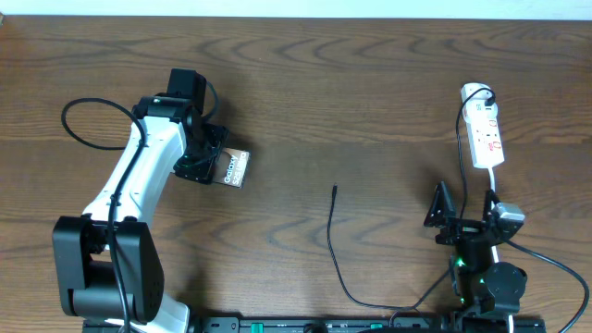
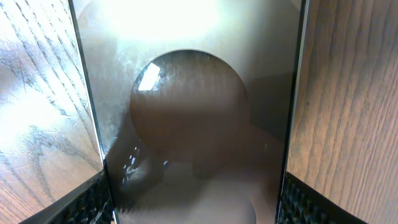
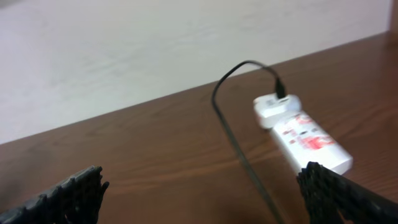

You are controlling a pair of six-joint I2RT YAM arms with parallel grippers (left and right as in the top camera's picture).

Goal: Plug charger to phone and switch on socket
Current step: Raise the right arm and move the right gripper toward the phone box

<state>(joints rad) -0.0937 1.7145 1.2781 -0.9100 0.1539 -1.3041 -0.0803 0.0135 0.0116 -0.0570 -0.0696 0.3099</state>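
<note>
The phone (image 1: 233, 169), a dark brown slab with white lettering, is held up left of centre above the table. My left gripper (image 1: 207, 159) is shut on it across its width. In the left wrist view the phone (image 2: 193, 124) fills the space between both fingers (image 2: 87, 202), whose pads sit against its edges. The charger (image 1: 333, 236) lies loose mid-table, its plug tip (image 1: 335, 189) pointing away, well right of the phone. The white socket (image 1: 485, 129) sits at the far right. My right gripper (image 1: 462, 209) stands open just in front of it, empty. In the right wrist view the socket (image 3: 308, 140) lies ahead to the right.
A black lead (image 3: 233, 134) runs from a white adapter (image 3: 277, 107) at the socket's far end back towards my right arm. The table's far edge meets a pale wall (image 3: 155, 50). A thicker black cable loops by my left arm (image 1: 79, 125).
</note>
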